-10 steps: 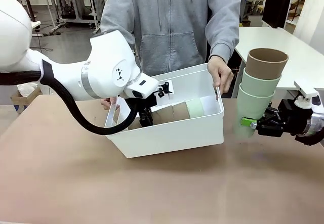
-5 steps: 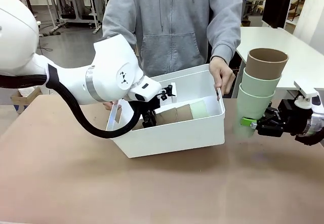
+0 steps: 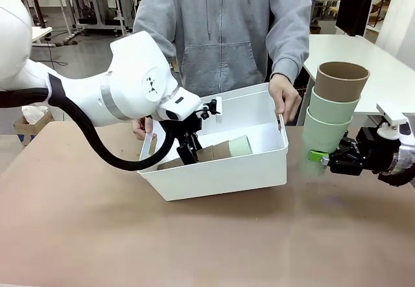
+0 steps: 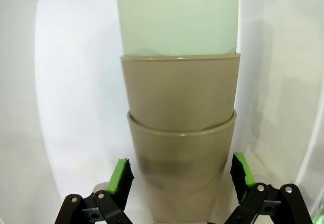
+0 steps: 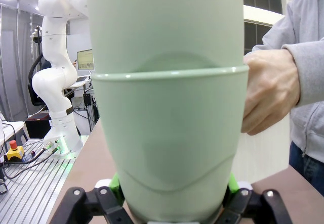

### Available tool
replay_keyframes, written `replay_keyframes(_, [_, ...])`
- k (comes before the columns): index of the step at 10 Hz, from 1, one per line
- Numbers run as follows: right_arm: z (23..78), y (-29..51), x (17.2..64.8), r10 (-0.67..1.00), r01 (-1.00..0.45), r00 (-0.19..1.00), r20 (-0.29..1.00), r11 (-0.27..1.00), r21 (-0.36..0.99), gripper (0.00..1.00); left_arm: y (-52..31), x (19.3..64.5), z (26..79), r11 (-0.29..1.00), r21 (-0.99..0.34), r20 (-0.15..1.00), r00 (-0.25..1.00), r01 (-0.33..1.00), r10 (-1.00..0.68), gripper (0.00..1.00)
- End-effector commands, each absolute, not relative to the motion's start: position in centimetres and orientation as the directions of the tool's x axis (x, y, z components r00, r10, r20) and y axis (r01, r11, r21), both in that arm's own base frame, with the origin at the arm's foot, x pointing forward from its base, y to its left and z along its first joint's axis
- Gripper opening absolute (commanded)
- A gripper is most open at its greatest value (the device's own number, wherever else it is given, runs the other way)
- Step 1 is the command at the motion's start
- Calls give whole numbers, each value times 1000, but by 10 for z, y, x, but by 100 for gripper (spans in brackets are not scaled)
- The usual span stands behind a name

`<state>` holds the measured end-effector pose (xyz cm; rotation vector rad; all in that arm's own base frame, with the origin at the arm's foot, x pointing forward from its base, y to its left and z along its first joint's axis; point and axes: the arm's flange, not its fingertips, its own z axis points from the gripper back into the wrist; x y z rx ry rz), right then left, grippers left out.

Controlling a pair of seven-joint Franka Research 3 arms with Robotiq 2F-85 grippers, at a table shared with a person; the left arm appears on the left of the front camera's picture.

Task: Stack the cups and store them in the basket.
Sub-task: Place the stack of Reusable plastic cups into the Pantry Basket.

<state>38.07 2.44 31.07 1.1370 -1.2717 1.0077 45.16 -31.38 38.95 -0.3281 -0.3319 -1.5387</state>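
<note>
Across the brown table [image 3: 194, 241] a person in a grey hoodie holds the basket [image 3: 214, 180] with one hand [image 3: 283, 96] on the rim at one end and the other hand [image 3: 139, 129] at the opposite end, tipping it toward the robot. On the bin floor the first stack [image 3: 220, 149] lies on its side, two tan-brown cups nested with a mint one innermost.

The left gripper [image 3: 189, 149] reaches down to that stack's base. In its wrist view the green pads [image 4: 121, 179] flank the outer tan cup with a sliver of white between pad and wall, so I read the claw as apart, not gripping. The right gripper [image 3: 321, 158] is clamped on the lowest mint cup of the second stack [image 3: 334, 115], which stands upright just beside the basket: mint, mint, tan on top. I cannot tell whether its base touches the table.

The step looks like letting the first stack go. I'd want the left arm to draw straight back along its own fingers, so neither pad drags the cup, and to clear the rolled rim before the second stack goes over it.

The cups are matte, smooth and tapered, so a stack on its side would likely roll in a curve. The bin's walls look slick and glossy, and with the tilt the stack could slide. The second stack is tall and gripped low, so it may sway, and its nested cups look only loosely seated.
</note>
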Motion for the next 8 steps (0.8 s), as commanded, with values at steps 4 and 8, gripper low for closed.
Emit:
replay_keyframes(4, [315,24,381,-49,-982,50,998,178,58,84,-252,426,459,-46,-11,506,-34,999,-862,100])
replay_keyframes(8, [315,24,381,-49,-982,50,998,178,58,84,-141,416,516,-20,57,702,-55,998,-710,100])
